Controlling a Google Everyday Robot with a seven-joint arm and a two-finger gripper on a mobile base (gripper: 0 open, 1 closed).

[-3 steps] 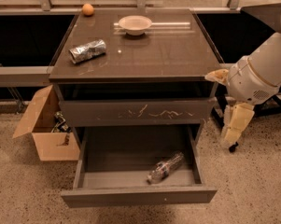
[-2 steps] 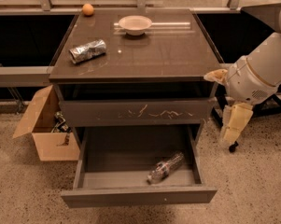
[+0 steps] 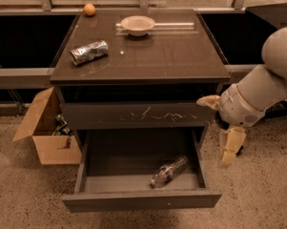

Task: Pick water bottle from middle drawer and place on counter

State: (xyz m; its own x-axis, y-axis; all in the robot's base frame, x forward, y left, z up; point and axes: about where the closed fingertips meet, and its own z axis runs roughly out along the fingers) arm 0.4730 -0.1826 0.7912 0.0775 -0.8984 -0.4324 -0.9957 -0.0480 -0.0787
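Note:
The water bottle point(image 3: 168, 171) lies on its side in the open middle drawer point(image 3: 142, 200), towards its front right, with the cap end pointing front-left. The counter point(image 3: 157, 56) is the dark glossy top of the cabinet above it. My gripper point(image 3: 220, 124) hangs to the right of the cabinet, beside the drawer's right wall and above the floor. It is open and empty: one beige finger point(image 3: 207, 100) points left at the cabinet corner and the other points down. It is apart from the bottle, up and to the right of it.
On the counter lie a crumpled foil packet point(image 3: 89, 51), a white bowl point(image 3: 138, 25) and an orange ball point(image 3: 89, 9). The shut drawer with a scratched front point(image 3: 138, 114) is above the open one. An open cardboard box point(image 3: 47, 128) stands on the floor at the left.
My gripper has dropped lower and a little to the left, closer to the cabinet's right side. The bottle and the drawer have not moved.

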